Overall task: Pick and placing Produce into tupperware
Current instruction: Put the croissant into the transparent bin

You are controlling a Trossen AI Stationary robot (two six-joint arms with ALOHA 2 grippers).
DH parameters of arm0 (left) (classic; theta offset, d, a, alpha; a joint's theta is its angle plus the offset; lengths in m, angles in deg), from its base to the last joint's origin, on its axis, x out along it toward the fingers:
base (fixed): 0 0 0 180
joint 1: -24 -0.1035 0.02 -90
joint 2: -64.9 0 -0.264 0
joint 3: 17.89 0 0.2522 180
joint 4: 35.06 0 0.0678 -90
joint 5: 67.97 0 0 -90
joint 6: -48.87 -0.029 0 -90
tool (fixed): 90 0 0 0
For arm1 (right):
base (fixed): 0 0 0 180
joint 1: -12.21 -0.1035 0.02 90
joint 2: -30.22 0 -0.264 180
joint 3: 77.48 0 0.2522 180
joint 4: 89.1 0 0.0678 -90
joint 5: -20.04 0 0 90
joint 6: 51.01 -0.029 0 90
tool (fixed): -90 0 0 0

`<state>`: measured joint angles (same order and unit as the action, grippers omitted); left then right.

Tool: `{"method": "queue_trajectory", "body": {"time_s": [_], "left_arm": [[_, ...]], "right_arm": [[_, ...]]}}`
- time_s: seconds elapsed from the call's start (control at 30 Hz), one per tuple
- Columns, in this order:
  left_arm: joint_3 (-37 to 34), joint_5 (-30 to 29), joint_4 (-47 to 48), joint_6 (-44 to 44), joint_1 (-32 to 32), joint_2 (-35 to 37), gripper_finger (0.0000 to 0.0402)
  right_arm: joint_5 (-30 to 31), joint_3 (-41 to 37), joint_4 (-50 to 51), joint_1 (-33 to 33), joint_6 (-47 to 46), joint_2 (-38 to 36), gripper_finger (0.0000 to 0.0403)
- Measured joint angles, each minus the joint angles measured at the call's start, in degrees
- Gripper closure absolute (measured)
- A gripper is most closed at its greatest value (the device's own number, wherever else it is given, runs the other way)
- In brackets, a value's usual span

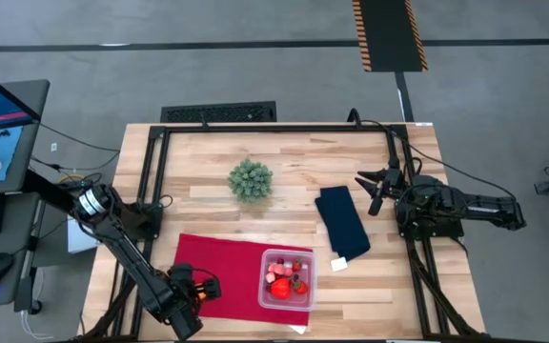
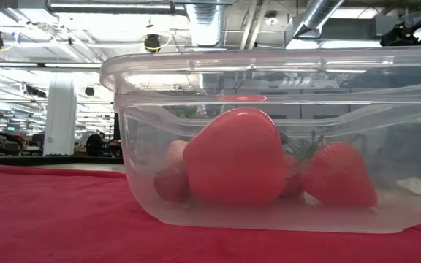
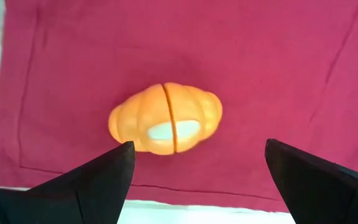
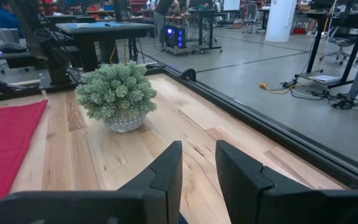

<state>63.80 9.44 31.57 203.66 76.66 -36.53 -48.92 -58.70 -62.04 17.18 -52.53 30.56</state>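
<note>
The orange oval toy (image 3: pixel 166 118), split by a seam, lies on the red cloth (image 3: pixel 278 56). My left gripper (image 3: pixel 197 155) hangs open above it near the table's near left corner (image 1: pixel 193 286), one finger to either side, touching nothing. The arm mostly hides the toy in the high view. The clear tupperware (image 1: pixel 287 278) stands on the red cloth's right end and holds red produce: a big red piece (image 2: pixel 236 157), a strawberry (image 2: pixel 340 175) and smaller bits. My right gripper (image 4: pixel 199 155) waits at the table's right side (image 1: pixel 375 189), its fingers a narrow gap apart.
A green bushy ball in a small pot (image 1: pixel 251 180) stands toward the far middle. A dark blue folded cloth (image 1: pixel 342 221) lies right of centre, with a small white bit (image 1: pixel 339 264) by its near end. Black frame rails (image 1: pixel 274 129) border the table.
</note>
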Motion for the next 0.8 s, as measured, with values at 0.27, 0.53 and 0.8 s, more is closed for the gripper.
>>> {"method": "queue_trajectory", "body": {"time_s": [0.27,0.53,0.8], "left_arm": [[0.0,2.8,2.11,3.51,0.0,0.0,0.0026],[0.04,3.42,1.92,4.72,-0.13,-0.81,0.0005],[0.02,3.82,2.07,5.92,-0.55,-2.82,0.0002]], "right_arm": [[0.0,0.0,0.0,0.0,0.0,0.02,0.0283],[0.02,0.0,0.0,0.0,0.0,0.0,0.0283],[0.0,0.02,-0.02,0.0,0.0,0.02,0.0283]]}}
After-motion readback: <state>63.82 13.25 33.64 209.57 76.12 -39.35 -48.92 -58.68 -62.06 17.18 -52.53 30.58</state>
